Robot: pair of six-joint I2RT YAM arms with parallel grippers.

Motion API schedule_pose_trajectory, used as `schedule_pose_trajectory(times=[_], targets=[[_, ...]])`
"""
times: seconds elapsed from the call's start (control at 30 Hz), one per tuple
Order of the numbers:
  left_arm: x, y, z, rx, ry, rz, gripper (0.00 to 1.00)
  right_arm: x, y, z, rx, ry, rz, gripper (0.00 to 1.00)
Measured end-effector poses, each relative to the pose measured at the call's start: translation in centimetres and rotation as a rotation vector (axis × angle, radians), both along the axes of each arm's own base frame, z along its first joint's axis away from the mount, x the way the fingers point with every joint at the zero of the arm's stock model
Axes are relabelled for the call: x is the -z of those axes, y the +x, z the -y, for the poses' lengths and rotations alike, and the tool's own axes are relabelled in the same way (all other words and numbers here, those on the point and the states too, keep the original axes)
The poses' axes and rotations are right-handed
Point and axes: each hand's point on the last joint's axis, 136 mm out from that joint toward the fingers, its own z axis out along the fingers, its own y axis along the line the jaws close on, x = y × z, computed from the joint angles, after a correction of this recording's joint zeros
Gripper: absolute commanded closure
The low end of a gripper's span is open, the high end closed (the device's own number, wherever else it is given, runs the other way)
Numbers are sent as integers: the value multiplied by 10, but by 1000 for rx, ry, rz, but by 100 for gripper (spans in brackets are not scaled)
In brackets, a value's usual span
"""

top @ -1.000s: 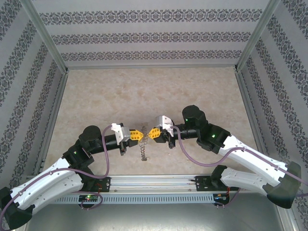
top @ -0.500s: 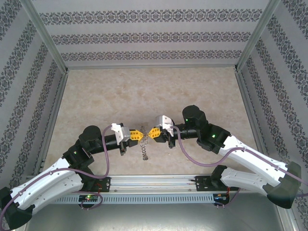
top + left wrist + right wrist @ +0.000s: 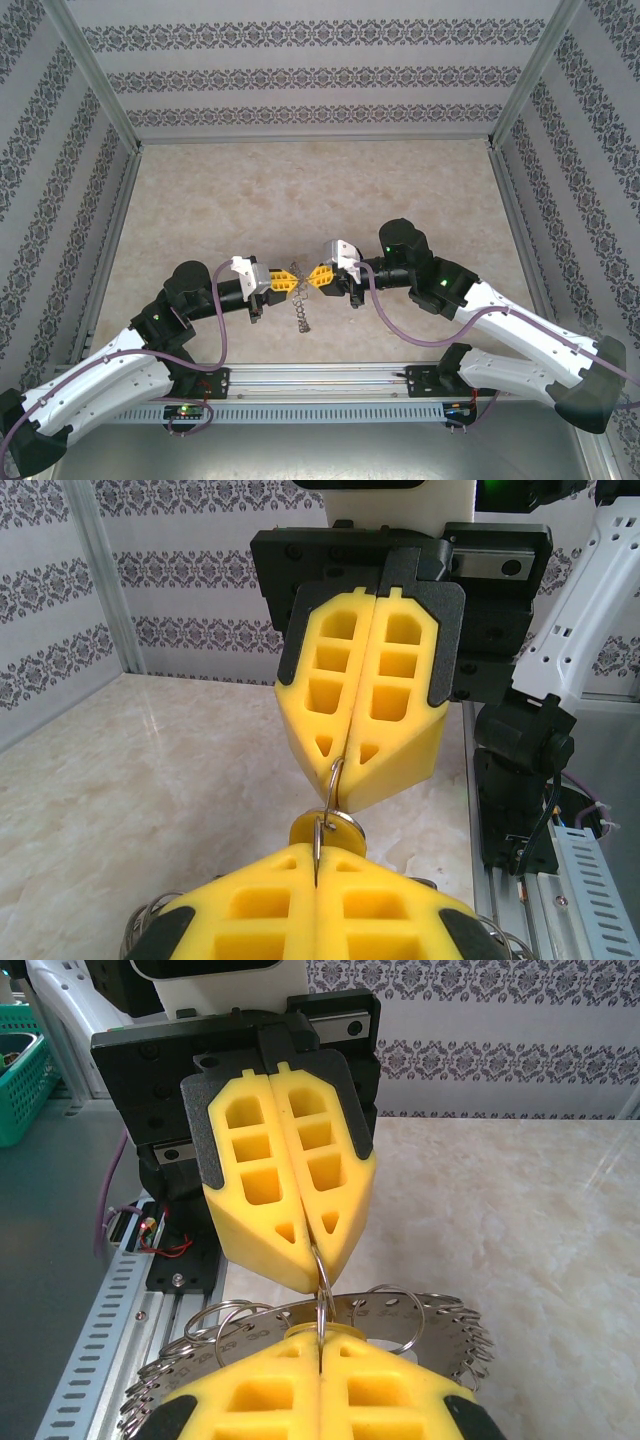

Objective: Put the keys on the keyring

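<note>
Above the marble table (image 3: 200, 200), the left gripper (image 3: 296, 282) and right gripper (image 3: 311, 279) meet tip to tip, both clamped shut on 1 thin wire loop (image 3: 321, 1295). The grey keyring (image 3: 425, 1325) dangles beneath them. The tiny yellow-orange key (image 3: 335, 829) sits at that loop.

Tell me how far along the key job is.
Done: the flat grey metal ring fringed with wire loops is up at the gripper tips. In hand: the left gripper and right gripper, both shut, pinch one thin silver wire loop, with the tiny yellow-orange key beside it. Left: whether the key is threaded is unclear; then release.
</note>
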Motion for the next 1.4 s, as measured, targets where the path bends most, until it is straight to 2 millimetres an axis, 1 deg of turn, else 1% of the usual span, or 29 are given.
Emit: schedule_pose_trajectory(times=[1.4], targets=[[0, -1, 0, 8, 0, -1, 100, -3, 0, 2, 3, 5, 30, 100]])
